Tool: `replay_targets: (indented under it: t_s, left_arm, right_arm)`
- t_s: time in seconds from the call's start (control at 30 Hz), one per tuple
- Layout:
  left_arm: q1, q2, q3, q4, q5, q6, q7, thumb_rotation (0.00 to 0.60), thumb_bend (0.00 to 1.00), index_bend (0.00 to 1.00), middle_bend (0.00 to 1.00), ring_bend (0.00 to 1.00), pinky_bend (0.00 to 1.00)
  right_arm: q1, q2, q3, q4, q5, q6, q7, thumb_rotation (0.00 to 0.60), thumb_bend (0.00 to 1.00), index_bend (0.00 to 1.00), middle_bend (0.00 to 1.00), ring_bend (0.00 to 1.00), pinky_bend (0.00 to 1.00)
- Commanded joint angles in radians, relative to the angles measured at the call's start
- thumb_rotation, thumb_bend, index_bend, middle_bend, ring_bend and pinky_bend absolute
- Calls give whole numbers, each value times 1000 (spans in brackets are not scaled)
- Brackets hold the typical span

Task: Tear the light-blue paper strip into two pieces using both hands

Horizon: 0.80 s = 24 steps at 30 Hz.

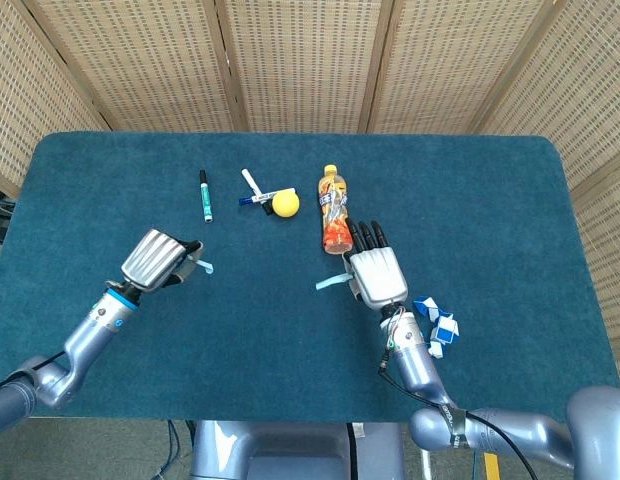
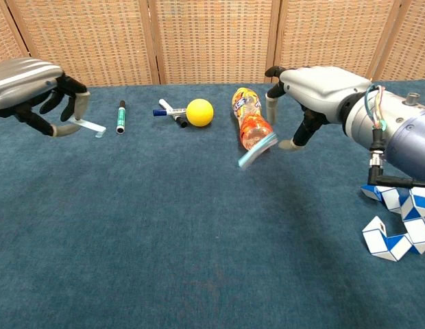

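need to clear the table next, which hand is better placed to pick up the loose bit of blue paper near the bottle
Right. The right hand is open with its fingers just beside the loose paper piece by the bottle. The left hand is far off to the left and already pinches the other paper piece.
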<state>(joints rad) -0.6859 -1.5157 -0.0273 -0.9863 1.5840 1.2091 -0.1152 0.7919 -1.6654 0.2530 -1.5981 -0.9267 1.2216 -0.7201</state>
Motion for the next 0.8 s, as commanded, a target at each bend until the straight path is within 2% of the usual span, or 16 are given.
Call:
replay_targets:
  t_s: [0.03,0.1,0.3,0.4,0.53,0.63,0.7,0.8]
  left_arm:
    - [30,37,-12,-14,-40,8,-22,600,0,71,9,91,331]
    - [47,65,-29,-48,-67,17,-41,600,0,9,0,14,273]
    - [99,184,-52,-179,-124,34,-58,600,0,0,0,0,175]
    - [150,274,-53,-289,-155,63,-46,600,0,0,0,0,126]
    - [238,382,-36,-459,-204,102,-40,600,0,0,0,0,47]
    - [306,447,-16,-573,-216,156,-25,600,0,0,0,0,40]
    - [377,455,1,-621,-233,229,-18,600,0,0,0,0,40]
    - [438,455,22,-661,-236,278,-20,600,0,0,0,0,35]
  right_arm:
    - [-5,13,14,-23,3,-1,18,600,0,0,0,0,0]
    - [-14,32,26,-52,-16,10,49,600,0,0,0,0,0]
    - [-62,130,36,-155,-89,46,134,600,0,0,0,0,0]
    - [-116,230,14,-214,-167,73,199,600,0,0,0,0,0]
    - [-198,349,-41,-231,-295,103,341,600,0,0,0,0,0]
    - [-275,419,-96,-176,-414,159,502,600,0,0,0,0,0]
    - [-340,448,-139,-83,-482,229,574,600,0,0,0,0,0]
    - [-403,448,-179,18,-545,299,676,600,0,0,0,0,0]
